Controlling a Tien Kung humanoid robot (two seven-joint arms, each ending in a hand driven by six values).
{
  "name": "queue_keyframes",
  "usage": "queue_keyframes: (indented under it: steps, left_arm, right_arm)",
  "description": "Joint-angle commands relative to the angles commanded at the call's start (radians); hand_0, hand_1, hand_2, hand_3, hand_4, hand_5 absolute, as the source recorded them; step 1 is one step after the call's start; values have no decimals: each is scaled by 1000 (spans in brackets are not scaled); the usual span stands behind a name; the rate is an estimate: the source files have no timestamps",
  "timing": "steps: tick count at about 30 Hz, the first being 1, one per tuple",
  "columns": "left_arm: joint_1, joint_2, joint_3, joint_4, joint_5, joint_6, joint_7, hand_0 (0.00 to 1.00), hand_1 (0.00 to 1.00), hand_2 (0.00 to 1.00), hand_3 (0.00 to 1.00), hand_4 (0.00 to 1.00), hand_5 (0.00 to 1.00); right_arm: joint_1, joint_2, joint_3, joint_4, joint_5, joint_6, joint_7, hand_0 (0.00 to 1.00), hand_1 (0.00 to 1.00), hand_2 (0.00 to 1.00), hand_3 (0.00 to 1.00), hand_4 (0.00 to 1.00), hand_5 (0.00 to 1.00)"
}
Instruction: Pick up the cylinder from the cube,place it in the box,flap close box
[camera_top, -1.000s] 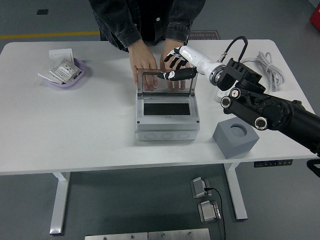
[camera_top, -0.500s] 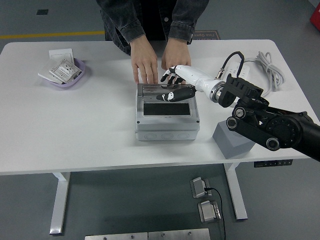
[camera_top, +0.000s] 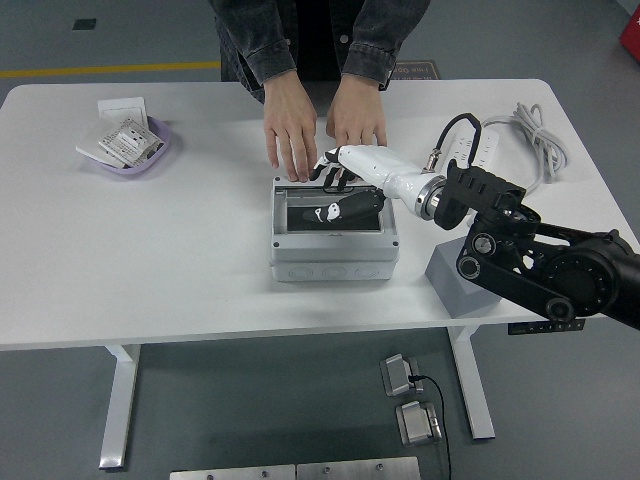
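The grey box (camera_top: 333, 247) sits mid-table with its clear lid lying flat over the dark opening. My right hand (camera_top: 343, 193), white with black fingertips, rests palm-down on that lid, fingers spread and holding nothing. The grey cube (camera_top: 449, 274) stands right of the box, mostly hidden behind my right arm (camera_top: 540, 270). No cylinder shows anywhere. A person at the far side presses both hands (camera_top: 290, 135) on the table just behind the box's back edge. My left arm is out of the picture.
A purple bowl (camera_top: 150, 150) of small packets sits at the far left with a white block behind it. A white power strip and coiled cable (camera_top: 530, 140) lie at the far right.
The clear lid has swung down from upright to flat on the box under my right hand, which moved back toward me and down with it. My forearm now covers most of the cube.
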Motion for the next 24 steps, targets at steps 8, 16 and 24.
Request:
queue_keyframes:
  steps: [8,16,24]
  left_arm:
    - [2,-3,1,0,-1,0,0,627,645,604,618,645,180]
    - [1,-2,-6,0,7,0,0,627,645,604,618,645,179]
    - [4,-3,5,2,-4,-1,1,627,646,603,618,644,177]
  right_arm:
    - [-34,6,6,0,3,-6,3,592,499,598,705,911,578]
    - [-50,0,25,-5,11,-11,10,588,494,599,705,908,575]
    - [-104,-64,148,57,-42,42,-21,583,490,599,705,906,574]
